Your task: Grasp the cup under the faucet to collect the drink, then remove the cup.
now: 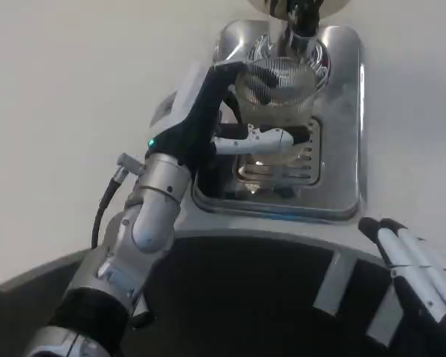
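Under faucet [296, 16], clear ribbed cup [276, 88]

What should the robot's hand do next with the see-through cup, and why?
Probably leave it on the tray for a moment. The left hand is open around the clear cup, which stands on the metal drip tray right under the faucet. I cannot tell how full it is, so lifting away comes after.
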Tool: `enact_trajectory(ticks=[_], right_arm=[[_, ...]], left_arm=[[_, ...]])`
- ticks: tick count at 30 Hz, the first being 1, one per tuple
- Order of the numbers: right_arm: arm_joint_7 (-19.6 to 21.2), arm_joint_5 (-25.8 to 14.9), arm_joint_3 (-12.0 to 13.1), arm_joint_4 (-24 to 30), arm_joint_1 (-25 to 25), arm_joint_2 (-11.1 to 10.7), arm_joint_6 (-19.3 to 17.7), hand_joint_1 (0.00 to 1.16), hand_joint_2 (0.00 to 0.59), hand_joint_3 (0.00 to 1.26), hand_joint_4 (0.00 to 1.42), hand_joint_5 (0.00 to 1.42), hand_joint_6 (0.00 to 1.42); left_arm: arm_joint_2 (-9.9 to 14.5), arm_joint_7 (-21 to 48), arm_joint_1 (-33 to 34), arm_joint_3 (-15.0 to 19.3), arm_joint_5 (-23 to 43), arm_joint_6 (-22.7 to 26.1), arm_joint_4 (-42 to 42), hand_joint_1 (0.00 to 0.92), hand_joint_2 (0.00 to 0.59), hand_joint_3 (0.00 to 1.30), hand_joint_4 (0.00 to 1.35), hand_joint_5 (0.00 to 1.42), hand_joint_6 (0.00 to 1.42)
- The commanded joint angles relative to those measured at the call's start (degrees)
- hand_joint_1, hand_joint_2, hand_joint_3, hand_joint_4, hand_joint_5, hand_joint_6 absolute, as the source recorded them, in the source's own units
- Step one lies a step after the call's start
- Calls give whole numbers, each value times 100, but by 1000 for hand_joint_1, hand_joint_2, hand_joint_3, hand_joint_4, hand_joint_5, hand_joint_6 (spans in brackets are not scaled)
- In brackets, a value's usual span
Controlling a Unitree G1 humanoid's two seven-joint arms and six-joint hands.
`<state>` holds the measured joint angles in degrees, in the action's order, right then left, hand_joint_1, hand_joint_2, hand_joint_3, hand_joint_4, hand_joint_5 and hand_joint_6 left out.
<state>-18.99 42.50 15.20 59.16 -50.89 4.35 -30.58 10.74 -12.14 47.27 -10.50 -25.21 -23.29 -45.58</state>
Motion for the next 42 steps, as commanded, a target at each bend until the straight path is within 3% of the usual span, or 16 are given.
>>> enact_trajectory(ticks=[1,3,4,7,10,18,23,26,29,30,31,37,39,42], right_arm=[[-32,44,-27,84,73,162,173,690,280,6,0,61,220],[-58,100,-97,84,173,146,300,686,279,6,0,61,224],[-65,122,-133,84,208,130,352,680,277,6,0,61,235],[-86,172,-218,84,290,89,522,674,275,6,0,61,251],[-116,195,-260,84,397,29,666,672,275,6,0,63,256],[-187,245,-370,84,573,-83,881,664,279,6,0,72,261],[-203,241,-390,84,641,-159,991,665,276,6,0,72,263],[-207,264,-436,84,690,-209,1063,666,276,6,0,72,264],[-198,259,-473,84,735,-263,1164,663,277,9,0,72,265],[-206,222,-475,84,766,-288,1236,655,274,14,0,63,266],[-205,200,-473,84,797,-302,1292,653,273,15,0,62,266],[-182,188,-432,84,977,-331,1529,639,279,16,0,61,249],[-160,199,-387,84,1082,-325,1655,637,280,19,0,61,247],[-173,220,-362,84,1268,-360,1804,634,280,22,0,61,246]], left_arm=[[19,15,57,-71,35,-270,-179,660,68,778,959,1169,1316],[94,-6,57,-134,-56,-376,-196,543,64,425,682,1017,1217],[127,-33,54,-161,-91,-410,-194,500,68,313,579,969,1186],[185,-81,51,-201,-99,-448,-201,473,70,154,320,760,1015],[207,-147,28,-190,-76,-444,-179,440,64,48,204,681,948],[279,-261,-87,-205,-103,-410,1,383,41,0,54,486,677],[316,-238,-175,-173,-63,-369,149,321,18,0,0,286,299],[365,-212,-329,-92,6,-332,438,239,8,0,0,235,214],[402,-85,-606,79,179,-238,898,114,0,0,0,202,162],[385,-14,-774,236,386,-206,1119,23,10,0,0,204,139],[384,46,-929,379,572,-173,1333,5,21,0,0,177,101],[276,396,-1567,1062,1492,430,2737,0,81,0,0,43,0],[193,541,-1672,1213,1842,679,3265,0,119,0,0,10,0],[86,825,-1736,1345,2321,1037,3907,0,126,0,0,0,0]])
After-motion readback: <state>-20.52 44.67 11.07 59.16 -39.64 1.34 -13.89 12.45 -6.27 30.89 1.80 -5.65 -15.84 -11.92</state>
